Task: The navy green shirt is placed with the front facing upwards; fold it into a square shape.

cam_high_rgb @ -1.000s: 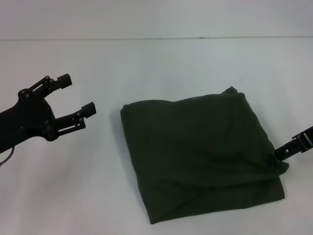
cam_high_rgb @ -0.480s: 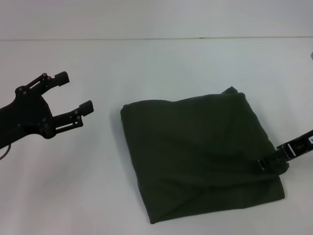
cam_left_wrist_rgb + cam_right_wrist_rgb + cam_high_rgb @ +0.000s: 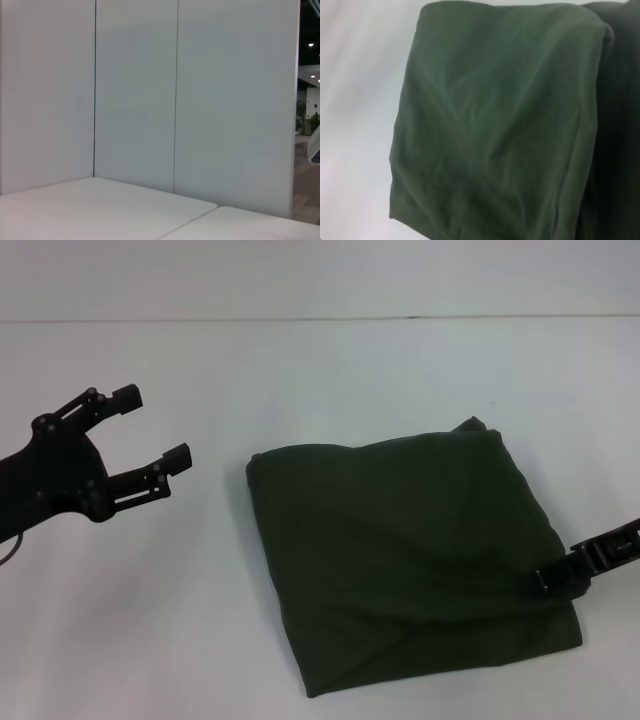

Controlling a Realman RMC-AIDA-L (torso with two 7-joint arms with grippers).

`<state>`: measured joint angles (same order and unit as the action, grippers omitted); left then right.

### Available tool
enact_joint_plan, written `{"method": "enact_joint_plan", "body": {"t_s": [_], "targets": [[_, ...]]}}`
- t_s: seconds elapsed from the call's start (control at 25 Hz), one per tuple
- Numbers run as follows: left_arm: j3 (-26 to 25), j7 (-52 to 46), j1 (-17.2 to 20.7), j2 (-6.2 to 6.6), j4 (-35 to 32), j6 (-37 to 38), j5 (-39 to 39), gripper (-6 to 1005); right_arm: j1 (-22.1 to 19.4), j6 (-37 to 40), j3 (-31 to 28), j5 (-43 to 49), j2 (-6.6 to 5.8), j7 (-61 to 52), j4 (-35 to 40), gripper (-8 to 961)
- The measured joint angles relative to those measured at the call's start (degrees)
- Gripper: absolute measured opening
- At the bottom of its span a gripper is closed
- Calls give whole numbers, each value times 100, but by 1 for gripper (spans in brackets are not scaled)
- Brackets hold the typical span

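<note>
One garment lies on the white desk point(image 3: 330, 370): the navy green shirt point(image 3: 410, 560), folded into a rough, slightly skewed square. It sits toward the robot's right and the near side of the desk, with one corner pointing away from the robot and a small flap of cloth poking out at that far corner. Its surface is plain dark green with soft creases, and no lettering or collar shows on the upper face. The near edge looks thick, where several layers are stacked.

At the shirt's right edge, near its nearer right corner, the right gripper point(image 3: 545, 580) reaches in from the side of the head view. Its dark tip touches the cloth, which bunches slightly around it. Whether its fingers are clenched on the fabric or released cannot be told, because the tip blends into the dark shirt. In the right wrist view the shirt point(image 3: 500, 130) fills most of the picture, showing a folded corner with diagonal wrinkles and a doubled layer along one side, with pale desk beyond it.

Well apart from the shirt, on the robot's left, the left gripper point(image 3: 150, 430) hovers above bare desk with its two fingers spread wide and nothing between them. The left wrist view shows only white wall panels point(image 3: 135, 90) and the far part of the desk point(image 3: 100, 210).
</note>
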<state>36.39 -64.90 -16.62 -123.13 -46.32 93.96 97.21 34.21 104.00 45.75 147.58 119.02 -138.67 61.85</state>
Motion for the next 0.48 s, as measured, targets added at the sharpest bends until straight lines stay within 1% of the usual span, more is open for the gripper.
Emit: {"method": "enact_joint_plan", "body": {"t_s": [0.24, 0.36, 0.48], "targets": [[0, -3, -8, -9, 0, 5, 0, 934, -37, 41, -191, -2, -29, 14, 24, 517], [-1, -4, -8, -17, 0, 4, 0, 934, -38, 80, -303, -2, -63, -3, 7, 423], [0, -4, -8, -27, 3, 10, 0, 934, -24, 203, -385, -9, -85, 1, -78, 294]]}}
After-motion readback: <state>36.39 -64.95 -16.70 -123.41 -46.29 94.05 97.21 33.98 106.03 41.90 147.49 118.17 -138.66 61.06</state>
